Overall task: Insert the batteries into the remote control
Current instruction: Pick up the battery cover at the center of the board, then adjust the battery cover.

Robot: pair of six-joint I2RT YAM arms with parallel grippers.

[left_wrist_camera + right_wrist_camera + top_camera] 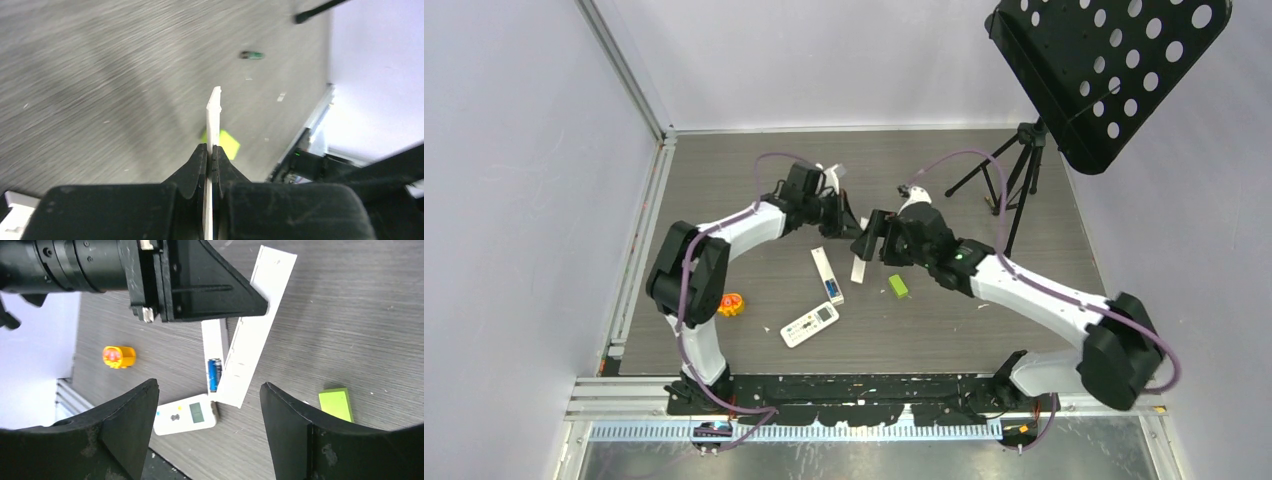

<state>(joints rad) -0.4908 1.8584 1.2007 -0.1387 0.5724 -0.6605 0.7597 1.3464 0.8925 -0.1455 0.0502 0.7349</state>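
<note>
A slim white remote control point(826, 272) lies face down at mid-table, with a blue battery point(214, 374) in its open compartment. Its flat white cover point(256, 330) hangs tilted over it, lower end near the table. My left gripper point(210, 150) is shut on the cover point(213, 117), seen edge-on between the jaws. My right gripper point(209, 385) hovers open well above the table, beside the cover, nothing between its fingers point(127, 415). A small dark battery point(251, 55) lies alone on the table farther off.
A second white remote with a small screen point(809, 325) lies near the front. A bright green block point(898, 286) sits right of the remotes, an orange-yellow toy point(732, 304) to the left. A black music stand on a tripod point(1024, 170) stands at back right.
</note>
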